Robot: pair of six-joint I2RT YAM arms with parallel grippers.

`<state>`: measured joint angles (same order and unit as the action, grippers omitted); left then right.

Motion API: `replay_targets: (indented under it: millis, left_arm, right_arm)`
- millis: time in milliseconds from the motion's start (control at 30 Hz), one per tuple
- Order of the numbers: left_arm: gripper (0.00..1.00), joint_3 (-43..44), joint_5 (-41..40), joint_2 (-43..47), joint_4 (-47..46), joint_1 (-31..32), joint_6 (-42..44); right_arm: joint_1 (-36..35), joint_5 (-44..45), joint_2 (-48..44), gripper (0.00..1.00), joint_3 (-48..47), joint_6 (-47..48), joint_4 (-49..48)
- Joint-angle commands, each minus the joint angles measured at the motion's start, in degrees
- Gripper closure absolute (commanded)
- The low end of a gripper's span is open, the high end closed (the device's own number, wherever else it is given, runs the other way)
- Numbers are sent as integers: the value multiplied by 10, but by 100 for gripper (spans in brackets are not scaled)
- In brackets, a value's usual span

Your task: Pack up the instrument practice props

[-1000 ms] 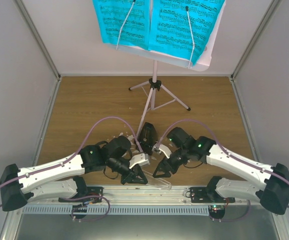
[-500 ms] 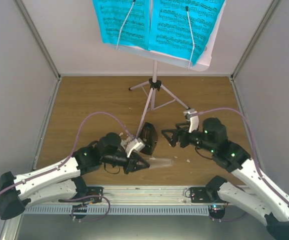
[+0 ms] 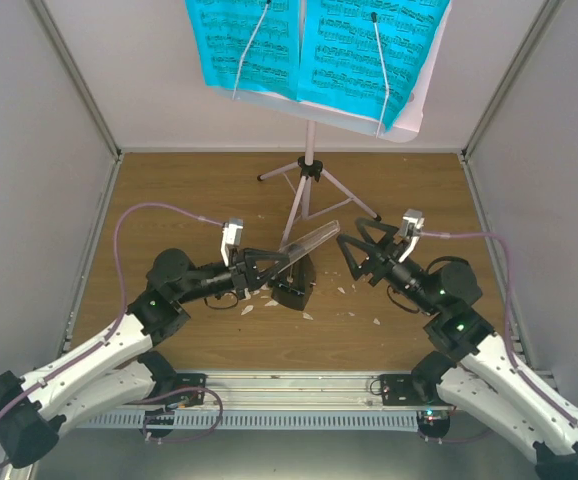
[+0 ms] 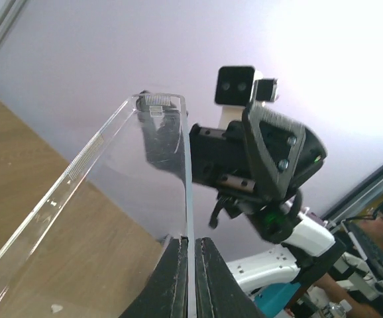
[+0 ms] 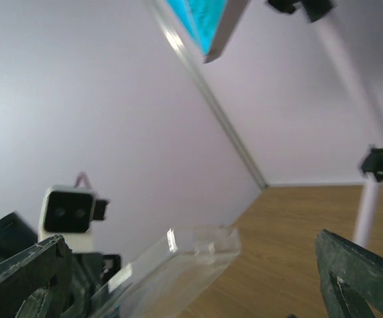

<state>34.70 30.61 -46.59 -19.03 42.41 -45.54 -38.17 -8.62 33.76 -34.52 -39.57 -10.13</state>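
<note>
The pale pink music stand (image 3: 309,190) rises on its thin tripod at the back, with the bright blue sheets of music (image 3: 319,45) on its desk. The small black metronome (image 3: 291,290) sits on the wooden floor in front of the tripod, uncovered. My left gripper (image 3: 284,258) is shut on one edge of the metronome's clear cover (image 3: 311,240) and holds it tilted in the air above the metronome. The left wrist view shows the cover (image 4: 132,179) pinched in the left gripper (image 4: 190,265). My right gripper (image 3: 355,234) stands wide open just right of the cover's free end (image 5: 198,248), apart from it.
Small white scraps (image 3: 341,290) lie on the wood around the metronome and toward the front (image 3: 376,321). Grey walls close in the left, right and back. The stand's pole (image 5: 377,159) rises to the left of my right gripper (image 5: 191,242).
The left gripper has carried the clear cover from low near the front edge up and back over the metronome. The right gripper has opened wide and swung away to the right.
</note>
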Motion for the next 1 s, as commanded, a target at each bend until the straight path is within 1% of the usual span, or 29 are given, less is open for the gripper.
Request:
replay_targets:
  millis: [0, 67, 133, 233, 367, 600, 800, 900, 967]
  left_arm:
    - [100, 13, 4, -23, -142, -8, -46]
    - [100, 17, 11, -30, -166, -8, -48]
    - [100, 19, 12, -33, -179, -8, -48]
    - [100, 14, 14, -32, -200, -8, -51]
    - [100, 6, 24, -26, -223, -8, -57]
    - [100, 6, 29, -20, -231, -8, -57]
    - [100, 9, 36, -20, -232, -8, -57]
    - [100, 6, 36, -19, -235, -8, -60]
    - [100, 5, 36, -18, -238, -8, -61]
  right_arm:
    - [-11, -104, 27, 0, 50, -21, -219]
    - [-29, -110, 38, 0, 64, -23, -274]
    - [-44, -108, 54, 0, 63, -17, -299]
    - [-60, -83, 75, 0, 58, -12, -307]
    - [-61, -62, 95, 0, 56, -25, -324]
    - [-78, -118, 169, 0, 14, -25, -395]
    - [-84, -122, 204, 1, -7, -13, -428]
    - [-84, -119, 215, 3, -11, -12, -444]
    - [-84, -119, 221, 11, -13, -11, -450]
